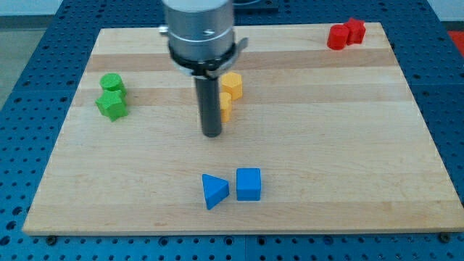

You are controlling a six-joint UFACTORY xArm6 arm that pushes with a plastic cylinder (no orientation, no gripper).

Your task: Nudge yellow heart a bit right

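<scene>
A small yellow plastic block, the heart [226, 106], sits just above the centre of the pale, grain-striped wooden board [348, 145], mostly hidden behind my dark rod, so its shape is hard to make out. My tip [211, 134] rests at the heart's 8 o'clock, just beside it; contact I cannot tell. I carry no jaws, only this straight rod under a grey metal collar. Touching the heart at its 12 o'clock is a yellow hexagonal block [232, 85]. At 9 o'clock, well apart, a green cylinder [112, 83] sits against a green star-like block [112, 106]. At 6 o'clock lie a blue triangle [214, 191] and blue cube [248, 184]. Two red blocks [345, 34] huddle at 2 o'clock.
</scene>
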